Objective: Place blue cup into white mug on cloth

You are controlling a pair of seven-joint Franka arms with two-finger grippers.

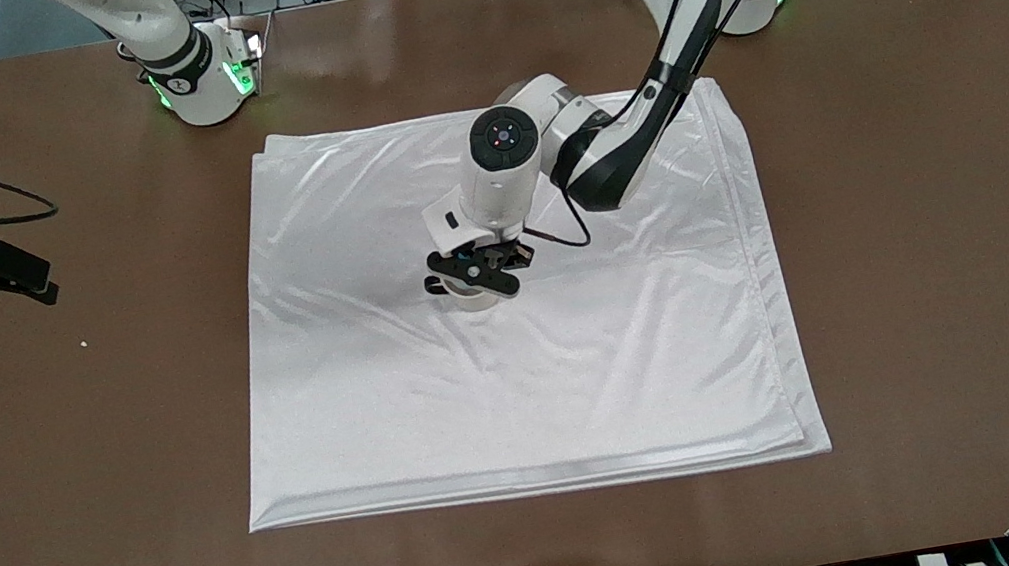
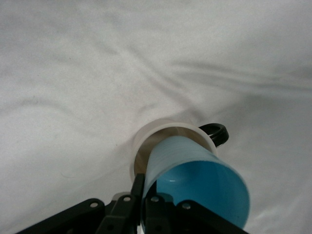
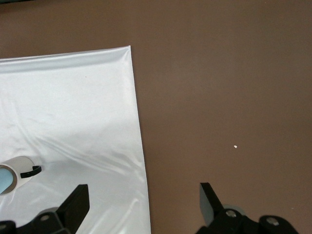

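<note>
My left hand (image 2: 146, 207) pinches the blue cup (image 2: 195, 183) by its rim, tilted, base already inside the white mug (image 2: 168, 131) mid-cloth (image 1: 519, 372), handle toward ten o'clock. If released crooked, it may tip out (thin grip). My right hand (image 3: 141, 200) waits spread over the desk (image 1: 965, 250).

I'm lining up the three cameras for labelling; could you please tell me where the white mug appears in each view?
Front view: the white mug stands mid-cloth, mostly hidden under the left gripper.
Left wrist view: centre, low in the picture, with the blue cup tilted into its mouth.
Right wrist view: at the picture's edge, low, cup inside.
Shared landmark: the mug's black handle, and the cloth beneath.
</note>
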